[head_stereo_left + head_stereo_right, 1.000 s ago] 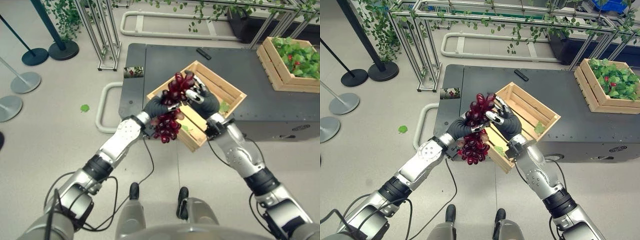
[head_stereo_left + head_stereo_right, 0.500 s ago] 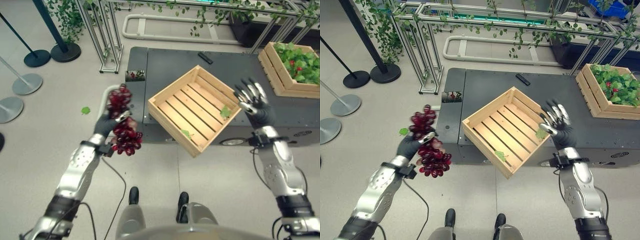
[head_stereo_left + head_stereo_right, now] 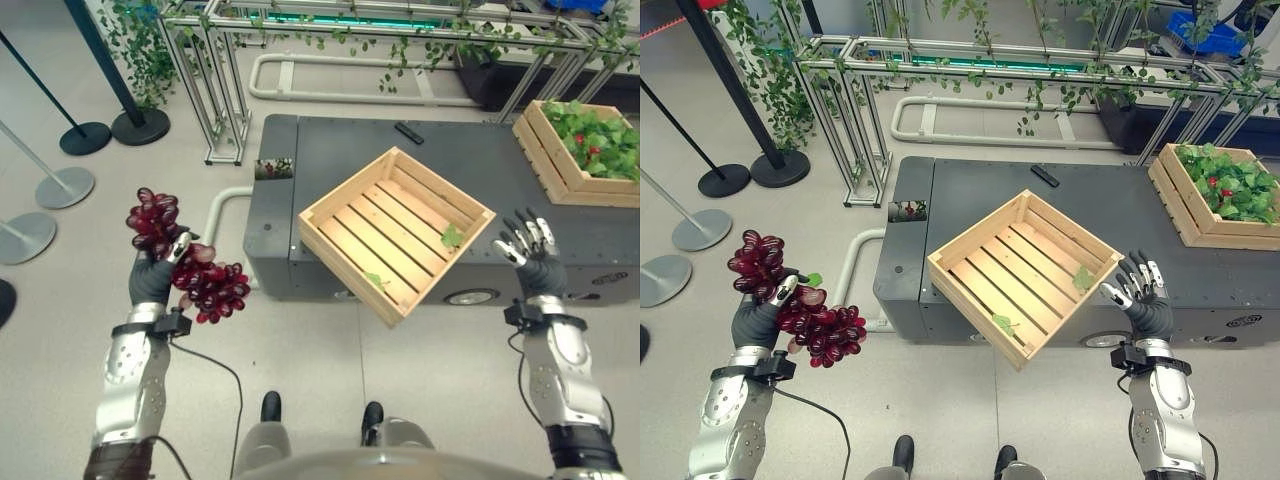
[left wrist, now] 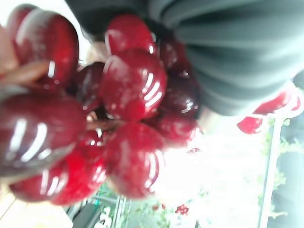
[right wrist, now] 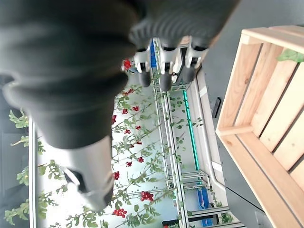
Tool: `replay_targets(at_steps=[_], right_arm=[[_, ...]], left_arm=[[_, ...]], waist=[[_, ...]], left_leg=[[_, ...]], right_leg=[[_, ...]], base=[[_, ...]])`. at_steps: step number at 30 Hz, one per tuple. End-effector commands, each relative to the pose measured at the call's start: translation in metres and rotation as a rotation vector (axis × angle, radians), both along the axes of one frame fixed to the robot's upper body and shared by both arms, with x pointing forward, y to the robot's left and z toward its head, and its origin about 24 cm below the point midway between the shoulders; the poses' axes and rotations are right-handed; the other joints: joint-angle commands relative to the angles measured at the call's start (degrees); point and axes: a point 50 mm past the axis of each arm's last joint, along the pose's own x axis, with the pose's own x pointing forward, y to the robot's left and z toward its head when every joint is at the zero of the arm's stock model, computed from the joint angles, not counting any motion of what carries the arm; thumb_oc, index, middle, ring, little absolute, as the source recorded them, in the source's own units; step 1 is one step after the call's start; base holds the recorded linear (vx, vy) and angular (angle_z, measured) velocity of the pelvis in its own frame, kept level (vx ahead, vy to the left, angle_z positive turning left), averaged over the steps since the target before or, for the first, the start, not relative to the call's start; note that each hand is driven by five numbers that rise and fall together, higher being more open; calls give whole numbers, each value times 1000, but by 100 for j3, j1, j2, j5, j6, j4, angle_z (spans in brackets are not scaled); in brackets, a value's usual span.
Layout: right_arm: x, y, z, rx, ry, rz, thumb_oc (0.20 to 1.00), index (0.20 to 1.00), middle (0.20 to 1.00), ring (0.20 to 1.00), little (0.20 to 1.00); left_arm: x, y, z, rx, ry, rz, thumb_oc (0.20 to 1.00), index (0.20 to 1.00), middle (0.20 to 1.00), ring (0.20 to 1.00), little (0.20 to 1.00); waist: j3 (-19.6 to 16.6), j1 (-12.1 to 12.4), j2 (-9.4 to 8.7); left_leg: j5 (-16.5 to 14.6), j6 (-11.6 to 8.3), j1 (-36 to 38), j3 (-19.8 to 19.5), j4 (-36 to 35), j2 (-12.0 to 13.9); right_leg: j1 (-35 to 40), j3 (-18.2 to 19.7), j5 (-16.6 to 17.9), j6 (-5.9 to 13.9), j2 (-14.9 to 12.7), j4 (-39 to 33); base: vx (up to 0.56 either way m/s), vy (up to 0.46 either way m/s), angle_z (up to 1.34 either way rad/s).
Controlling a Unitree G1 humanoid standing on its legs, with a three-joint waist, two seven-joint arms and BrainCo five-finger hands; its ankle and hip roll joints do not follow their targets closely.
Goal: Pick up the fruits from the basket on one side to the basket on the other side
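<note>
A bunch of dark red grapes (image 3: 185, 268) is being held in the left robot hand (image 3: 152, 278), whose fingers are being curled round the middle of the bunch, well out to the robot's left and above the floor. In the left wrist view the glossy grapes are being pressed close against the hand's dark cover. The right robot hand (image 3: 530, 248) is being held up with its fingers spread and nothing in it, just beside the right corner of the wooden crate (image 3: 322, 206). That crate is lying tilted on the dark surface (image 3: 330, 135), with a few green leaves on its slats. A second crate (image 3: 545, 135), holding leaves and small red fruits, is standing at the far right of the surface. The carrying step is judged to be in hand: the fruit is out of the crate and being taken aside. No receiving basket is being shown on the left, so the next move calls for one to be found before the grip is loosened.
</note>
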Motion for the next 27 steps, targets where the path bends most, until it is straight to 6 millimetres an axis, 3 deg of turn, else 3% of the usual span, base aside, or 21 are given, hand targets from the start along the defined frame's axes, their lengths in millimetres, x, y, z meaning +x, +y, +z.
replay_targets(at_steps=[1, 4, 5, 6, 7, 8, 9, 11, 12, 18, 21, 23, 24, 25, 26, 27], right_arm=[[4, -6, 43, -131, -195, -45, 1000, 1000, 1000, 1000, 1000], [4, -7, 46, -157, -198, -49, 1000, 1000, 1000, 1000, 1000], [4, -7, 46, -157, -198, -50, 1000, 1000, 1000, 1000, 1000], [3, -7, 47, -179, -195, -50, 1000, 1000, 1000, 1000, 1000], [3, -7, 47, -179, -195, -50, 1000, 1000, 1000, 1000, 1000], [1, -7, 42, -167, -179, -60, 1000, 1000, 1000, 1000, 1000], [1, -7, 42, -167, -180, -61, 1000, 1000, 1000, 1000, 1000], [-3, -8, 38, -158, -168, -77, 1000, 1000, 1000, 1000, 1000], [-4, -10, 35, -156, -153, -91, 1000, 1000, 1000, 1000, 1000], [-1, 1, 25, -110, -133, -74, 1000, 1000, 1000, 1000, 1000], [3, 9, 22, -121, -113, -51, 1000, 1000, 1000, 1000, 1000], [2, 11, 19, -115, -100, -40, 1000, 1000, 1000, 1000, 1000], [1, 13, 15, -116, -83, -18, 1000, 1000, 1000, 1000, 1000], [1, 14, 15, -115, -83, -18, 1000, 1000, 1000, 1000, 1000], [0, 14, 12, -113, -70, -5, 1000, 1000, 1000, 1000, 1000], [0, 14, 12, -113, -70, -5, 1000, 1000, 1000, 1000, 1000]], left_arm=[[3, 3, 48, 86, -249, 30, 200, 200, 200, 200, 200], [6, -2, 47, 81, -255, 5, 200, 200, 200, 200, 200], [6, -2, 47, 81, -255, 5, 200, 200, 200, 200, 200], [7, -4, 47, 81, -262, -7, 200, 200, 200, 200, 200], [7, -4, 47, 81, -262, -7, 200, 200, 200, 200, 200], [7, -4, 48, 102, -267, 5, 200, 200, 200, 200, 200], [7, -4, 48, 102, -268, 5, 200, 200, 200, 200, 200], [7, -5, 47, 94, -264, 13, 200, 200, 200, 200, 200], [8, -6, 47, 101, -263, 11, 200, 200, 200, 200, 200], [7, -5, 49, 129, -261, 14, 200, 200, 200, 200, 200], [8, -2, 50, 152, -251, 31, 200, 200, 200, 200, 200], [6, 0, 51, 164, -252, 37, 200, 200, 200, 200, 200], [5, 2, 51, 176, -246, 41, 200, 200, 200, 200, 200], [5, 2, 51, 176, -246, 42, 200, 200, 200, 200, 200], [4, 1, 49, 168, -237, 41, 200, 200, 200, 200, 200], [4, 1, 49, 169, -237, 41, 200, 200, 200, 200, 200]], waist=[[1, 131, -47], [-36, -8, -61], [-41, -12, -61], [-35, -112, -57], [-31, -113, -54], [-8, -208, 17], [-2, -217, 2], [-9, -361, 71], [29, -394, 62], [176, -303, -64], [199, -263, -65], [177, -296, -65], [162, -266, -29], [151, -267, -43], [28, -250, -49], [14, -245, -58]], left_leg=[[195, -227, -486, -414, 197, -64], [-332, -3, -366, -200, 764, -245], [-332, -2, -378, -204, 770, -248], [-813, 120, -88, -60, 1265, -354], [-822, 122, -94, -62, 1282, -354], [-1209, 148, 306, 32, 1486, -377], [-1181, 158, 298, 28, 1478, -401], [-1419, 230, 607, 164, 1128, -369], [-1507, 333, 530, 202, 971, -467], [-1666, 624, 447, 502, 965, -804], [-1684, 697, 427, 600, 1003, -845], [-1652, 736, 396, 605, 1051, -842], [-1605, 786, 360, 619, 1133, -798], [-1577, 789, 340, 623, 1125, -813], [-1565, 823, 343, 582, 1127, -807], [-1537, 823, 323, 590, 1115, -813]], right_leg=[[209, -368, -114, 65, 79, -749], [-36, -538, 89, 75, -95, -778], [-41, -541, 91, 77, -97, -780], [-87, -557, 139, 60, -192, -725], [-85, -559, 140, 61, -192, -724], [-108, -552, 164, 68, -229, -607], [-112, -557, 185, 71, -253, -613], [-173, -556, 318, 183, -363, -536], [-241, -512, 447, 284, -531, -436], [-469, -428, 892, 568, -1004, -351], [-506, -326, 843, 603, -1083, -311], [-540, -100, 742, 586, -986, -86], [-466, 35, 335, 477, -738, 473], [-491, 41, 350, 472, -752, 473], [-355, 256, -133, 407, -327, 901], [-378, 263, -111, 401, -330, 891]], base=[[-342, -37, 14], [-224, -13, 57], [-162, 58, 79], [-89, 56, 59], [-112, 163, 51], [-38, 116, 31], [-63, 197, 53], [-110, 265, 55], [-116, 264, 24], [-130, 273, -10], [-139, 174, -40], [-96, 65, -30], [-102, 47, -10], [-98, 11, 2], [-32, -19, 5], [14, -136, 5]])
